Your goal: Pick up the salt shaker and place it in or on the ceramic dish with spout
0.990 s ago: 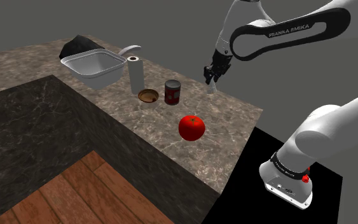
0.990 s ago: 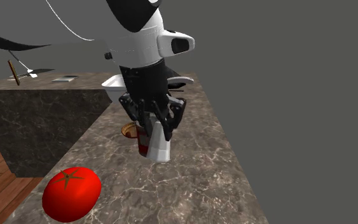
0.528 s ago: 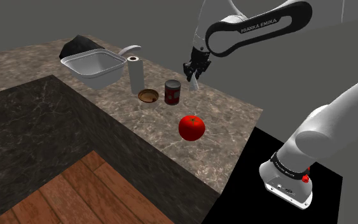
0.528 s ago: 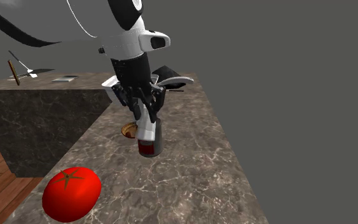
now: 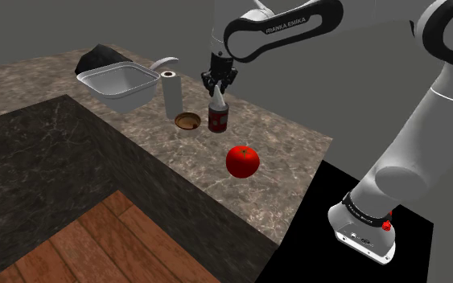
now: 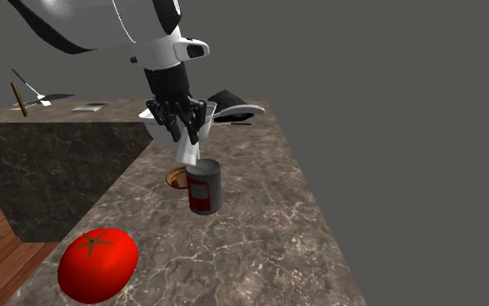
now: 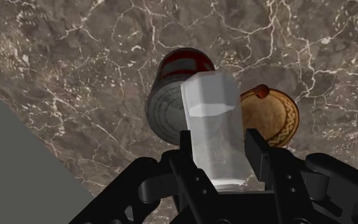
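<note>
The arm (image 5: 426, 137) is glossy white, built of fat rounded tubes with dark joints. One link carries a black band (image 5: 285, 24) with FRANKA EMIKA in white capitals. At the foot, a dark ring (image 5: 367, 211) bears tiny pale print, and a small red button (image 5: 386, 226) sits at its four o'clock. The wrist housing (image 6: 168, 54) is white, with a dark oval cap at three o'clock. The gripper (image 5: 216, 90) is all black, its fingers (image 7: 185, 151) blocky and angular.

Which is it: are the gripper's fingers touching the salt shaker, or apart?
Touching. The wrist view shows both fingers clasping the salt shaker by its sides, no gap.
</note>
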You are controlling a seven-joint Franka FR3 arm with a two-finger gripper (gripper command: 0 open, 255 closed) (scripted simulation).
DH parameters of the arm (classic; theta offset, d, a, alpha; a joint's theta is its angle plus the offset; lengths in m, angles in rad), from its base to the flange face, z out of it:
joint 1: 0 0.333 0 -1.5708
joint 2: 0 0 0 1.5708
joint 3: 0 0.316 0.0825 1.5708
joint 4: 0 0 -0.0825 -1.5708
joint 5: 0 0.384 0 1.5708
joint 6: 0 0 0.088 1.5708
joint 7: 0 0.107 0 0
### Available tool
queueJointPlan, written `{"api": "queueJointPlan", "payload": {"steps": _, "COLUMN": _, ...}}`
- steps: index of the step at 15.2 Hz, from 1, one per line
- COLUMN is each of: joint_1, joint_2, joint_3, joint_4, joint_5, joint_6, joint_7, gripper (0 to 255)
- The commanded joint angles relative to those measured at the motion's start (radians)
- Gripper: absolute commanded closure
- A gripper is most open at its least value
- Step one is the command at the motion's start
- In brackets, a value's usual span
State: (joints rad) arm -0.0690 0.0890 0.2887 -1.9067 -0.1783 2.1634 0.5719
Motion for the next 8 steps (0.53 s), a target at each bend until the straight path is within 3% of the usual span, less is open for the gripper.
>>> {"api": "queueJointPlan", "payload": {"steps": 1, "joint_1": 0.015, "joint_2": 0.077, "joint_3": 0.007, "joint_4": 0.095, "joint_5": -0.028, "joint_6": -0.025, "joint_7": 0.028, "gripper": 255}}
{"api": "queueJointPlan", "payload": {"steps": 8, "joint_1": 0.115, "joint_2": 0.388, "joint_3": 0.007, "joint_4": 0.546, "joint_5": -0.117, "joint_6": -0.188, "joint_7": 0.093, "gripper": 255}}
